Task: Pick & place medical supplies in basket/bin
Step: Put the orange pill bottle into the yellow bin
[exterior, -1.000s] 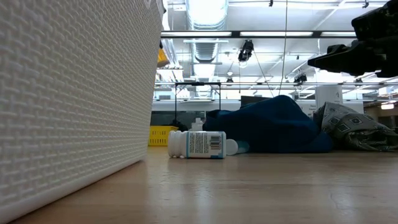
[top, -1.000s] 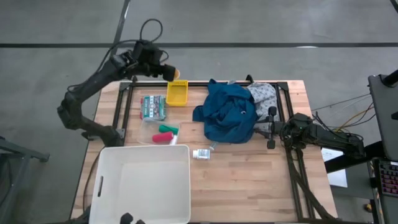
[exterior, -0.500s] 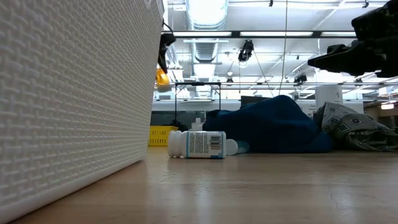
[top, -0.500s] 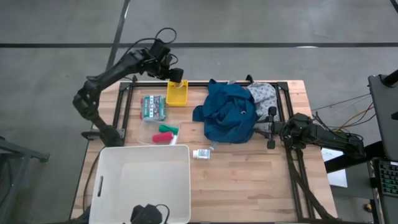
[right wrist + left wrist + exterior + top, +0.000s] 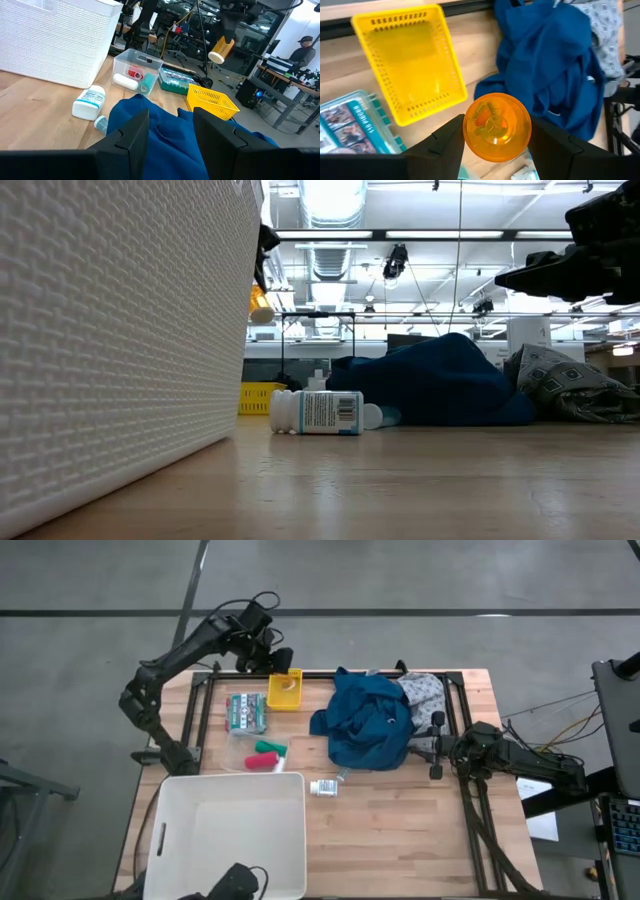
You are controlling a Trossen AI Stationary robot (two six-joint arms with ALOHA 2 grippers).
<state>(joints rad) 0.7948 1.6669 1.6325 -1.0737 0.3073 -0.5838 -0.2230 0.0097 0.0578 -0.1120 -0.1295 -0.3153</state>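
Observation:
My left gripper (image 5: 275,658) is shut on an orange pill bottle (image 5: 496,127) above the small yellow basket (image 5: 285,692) at the table's far left. The bottle also shows in the low view (image 5: 260,308) and in the right wrist view (image 5: 220,49). My right gripper (image 5: 437,745) is open, level, beside the right edge of the blue garment (image 5: 368,720), which lies heaped on the table. The grey speckled cloth (image 5: 425,692) lies to the right of the garment. A white bottle (image 5: 323,787) lies on its side near the white tub (image 5: 232,835). My left gripper pinches the orange bottle's round body (image 5: 472,135) between its two fingers, one on each side. The fingers come from above, slanting down. The bottle hangs tilted below them, its white cap (image 5: 262,314) lowest, clear of the yellow basket.
A teal pack (image 5: 246,712) and a clear box with red and green items (image 5: 265,753) lie between the yellow basket and the tub. The tub stands at the table's near left corner. Bare wood (image 5: 400,830) lies to the tub's right.
My left gripper has carried the orange bottle down, to above the yellow basket. The bottle has tipped so that its cap points down. My right arm has kept still.

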